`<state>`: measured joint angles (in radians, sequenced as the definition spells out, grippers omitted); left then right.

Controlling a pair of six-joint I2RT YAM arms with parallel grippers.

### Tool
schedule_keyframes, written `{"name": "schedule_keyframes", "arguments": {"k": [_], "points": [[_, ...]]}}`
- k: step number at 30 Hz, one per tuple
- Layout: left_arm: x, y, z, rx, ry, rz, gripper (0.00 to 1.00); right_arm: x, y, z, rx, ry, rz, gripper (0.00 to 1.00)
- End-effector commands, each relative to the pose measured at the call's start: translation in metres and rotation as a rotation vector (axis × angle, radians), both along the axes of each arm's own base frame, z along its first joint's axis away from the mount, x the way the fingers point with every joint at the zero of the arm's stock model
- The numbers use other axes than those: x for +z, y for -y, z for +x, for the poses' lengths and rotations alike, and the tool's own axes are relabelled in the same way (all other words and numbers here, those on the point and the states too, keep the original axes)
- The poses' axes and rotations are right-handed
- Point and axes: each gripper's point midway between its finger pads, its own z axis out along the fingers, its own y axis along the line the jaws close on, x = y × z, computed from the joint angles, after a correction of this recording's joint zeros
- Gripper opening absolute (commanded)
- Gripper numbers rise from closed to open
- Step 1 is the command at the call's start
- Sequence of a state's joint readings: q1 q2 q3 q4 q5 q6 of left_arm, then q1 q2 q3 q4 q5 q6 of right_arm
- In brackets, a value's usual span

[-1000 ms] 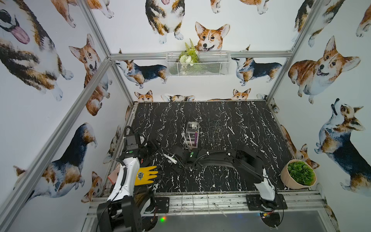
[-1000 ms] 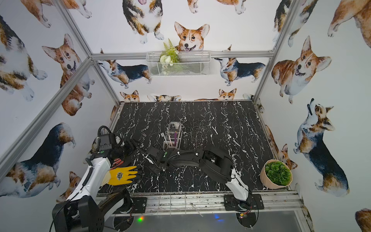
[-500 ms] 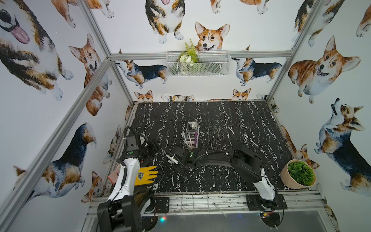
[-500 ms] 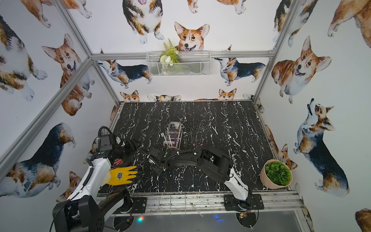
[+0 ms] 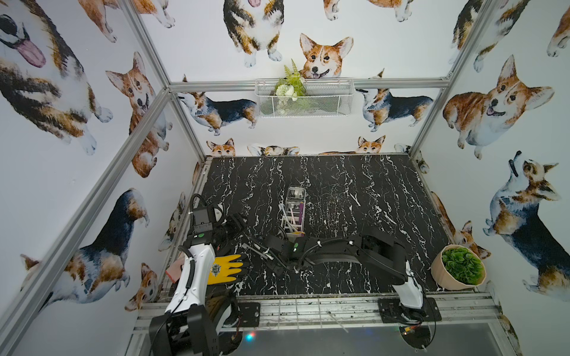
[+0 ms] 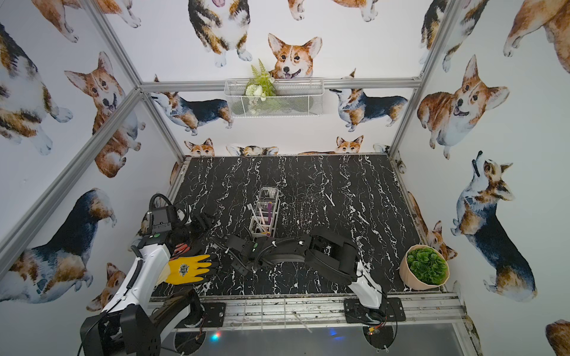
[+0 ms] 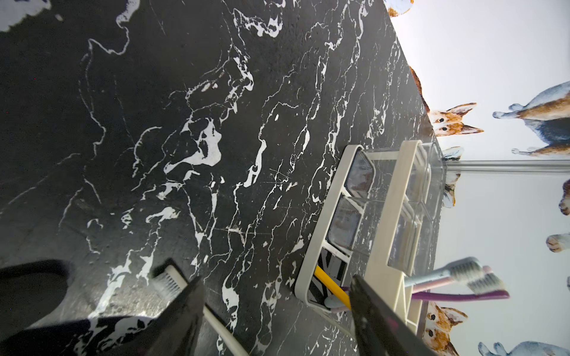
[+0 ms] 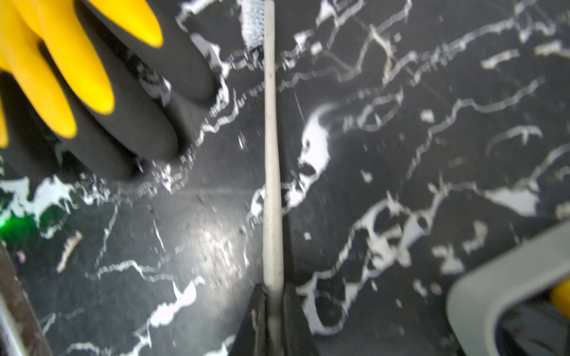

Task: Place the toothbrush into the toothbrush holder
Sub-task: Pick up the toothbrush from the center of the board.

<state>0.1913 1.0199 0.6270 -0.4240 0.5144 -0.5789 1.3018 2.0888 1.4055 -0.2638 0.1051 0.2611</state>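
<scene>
The toothbrush holder (image 5: 293,212) stands on the middle of the black marble table (image 5: 339,191). A yellow glove (image 5: 225,268) lies at its seven o'clock. The left gripper (image 7: 274,279) gapes, empty. The right gripper (image 8: 273,292) clenches the white toothbrush (image 8: 271,154) by its handle, at the holder's seven o'clock, short of the glove.

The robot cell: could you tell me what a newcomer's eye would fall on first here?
Corgi prints cover the walls around the black marble table. A yellow glove lies at its near left edge. The toothbrush holder stands mid-table, and the right gripper pinches a white toothbrush nearby.
</scene>
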Motion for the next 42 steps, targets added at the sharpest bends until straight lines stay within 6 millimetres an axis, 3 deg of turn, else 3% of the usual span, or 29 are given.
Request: {"name": "schedule_keyframes", "arguments": {"k": [1,13,24,26,31,42], "points": [[0.007,0.006,-0.005,-0.024,0.001,-0.028,0.76,0.010,0.006,0.003,-0.048,0.008,0.035,0.06],[0.010,0.033,-0.024,-0.112,-0.019,-0.146,0.86,0.058,0.004,0.008,-0.102,0.045,0.226,0.06],[-0.005,0.052,-0.028,-0.170,-0.067,-0.109,0.85,0.090,0.000,0.017,-0.133,0.105,0.313,0.06],[-0.008,0.050,-0.027,-0.163,-0.071,-0.094,0.79,0.097,0.000,0.017,-0.131,0.114,0.329,0.06],[-0.010,0.050,-0.023,-0.155,-0.063,-0.093,0.55,0.104,0.001,0.011,-0.115,0.124,0.343,0.05],[0.011,0.046,-0.022,-0.130,-0.010,-0.077,0.11,0.093,0.001,0.002,-0.099,0.124,0.315,0.06]]}}
